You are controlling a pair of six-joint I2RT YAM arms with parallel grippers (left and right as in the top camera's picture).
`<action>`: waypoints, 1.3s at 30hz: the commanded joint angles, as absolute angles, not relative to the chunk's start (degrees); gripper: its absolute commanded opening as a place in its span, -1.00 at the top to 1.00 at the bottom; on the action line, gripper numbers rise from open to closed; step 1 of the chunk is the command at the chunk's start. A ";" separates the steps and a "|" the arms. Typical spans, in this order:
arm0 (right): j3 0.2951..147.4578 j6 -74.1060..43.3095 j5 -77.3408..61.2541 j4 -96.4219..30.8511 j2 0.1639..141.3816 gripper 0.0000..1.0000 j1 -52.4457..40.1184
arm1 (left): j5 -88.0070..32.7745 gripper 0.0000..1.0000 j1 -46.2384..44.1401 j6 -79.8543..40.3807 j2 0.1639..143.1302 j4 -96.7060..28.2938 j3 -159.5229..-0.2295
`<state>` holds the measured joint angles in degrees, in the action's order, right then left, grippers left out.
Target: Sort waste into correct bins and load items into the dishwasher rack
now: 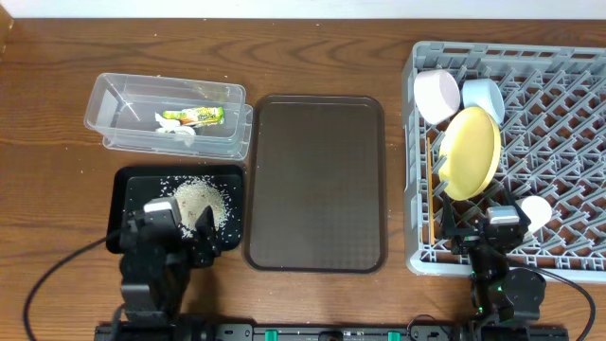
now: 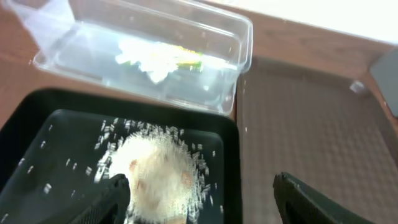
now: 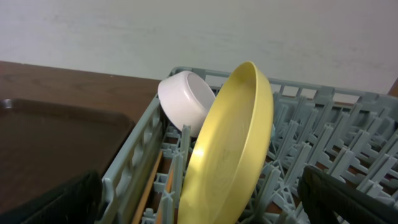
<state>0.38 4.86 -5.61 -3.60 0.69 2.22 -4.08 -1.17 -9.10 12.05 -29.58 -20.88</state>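
The clear tub [image 1: 106, 95] at the back left holds the yellow-green wrapper [image 1: 192, 116] and white scrap [image 1: 177, 133]. The black tray [image 1: 133, 185] holds a heap of rice [image 1: 201, 201]. My left gripper [image 1: 172, 239] is open and empty above the tray's near edge, its fingers either side of the rice [image 2: 158, 168]. The grey rack [image 1: 568, 123] holds the white bowl [image 1: 436, 95], blue bowl [image 1: 483, 98], upright yellow plate [image 1: 472, 152], pale cup [image 1: 536, 212] and chopsticks [image 1: 432, 189]. My right gripper [image 1: 490, 237] is open and empty at the rack's near edge, facing the plate [image 3: 236, 143].
A large dark brown serving tray [image 1: 317, 180] lies between the black tray and the rack. Both arm bases stand at the table's front edge. The tub [image 2: 236, 37] shows behind the black tray in the left wrist view.
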 commanded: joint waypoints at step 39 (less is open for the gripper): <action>0.34 5.43 -6.09 -3.79 0.27 -0.98 1.43 | -0.80 -0.54 -0.93 -4.29 0.23 -4.01 -0.23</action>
<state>0.38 4.86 -5.61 -3.60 0.67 2.22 -2.57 -1.17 -5.48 0.64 -2.52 -1.61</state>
